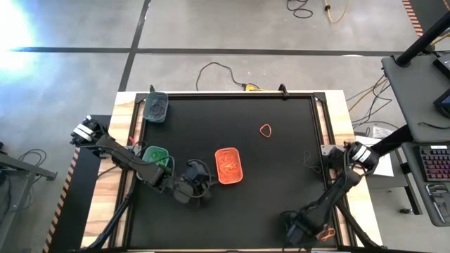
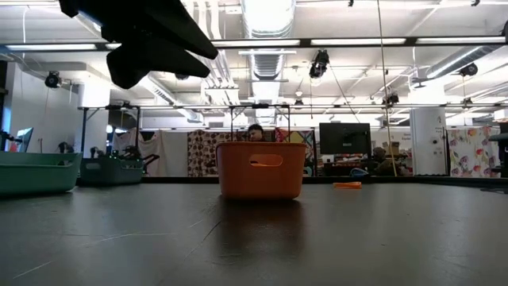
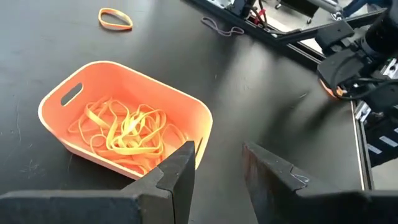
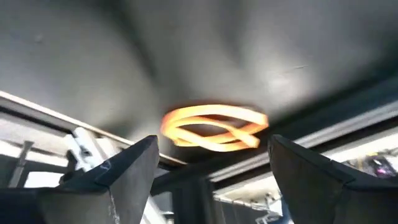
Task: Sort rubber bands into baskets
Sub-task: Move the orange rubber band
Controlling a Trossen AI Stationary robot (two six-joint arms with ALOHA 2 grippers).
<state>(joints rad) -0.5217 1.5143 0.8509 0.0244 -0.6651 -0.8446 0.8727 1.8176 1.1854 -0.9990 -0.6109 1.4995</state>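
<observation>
The right claw (image 4: 211, 165) is spread wide over a twisted orange rubber band (image 4: 214, 128) lying at the near right corner of the black counter (image 1: 274, 183), apparently lined up so the loop can be pinched. The left claw (image 3: 217, 168), parted and empty, is held just beside the shallow orange plastic basket (image 3: 186, 109), in which a tangle of orange bands (image 3: 124, 127) is gathered. Another orange band (image 1: 265, 130) is left loose farther back, well apart from both claws.

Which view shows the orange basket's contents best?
The left wrist view: the orange basket shows tangled orange rubber bands inside. The high view shows them small; the low view only its side wall; the right wrist view nothing.
</observation>
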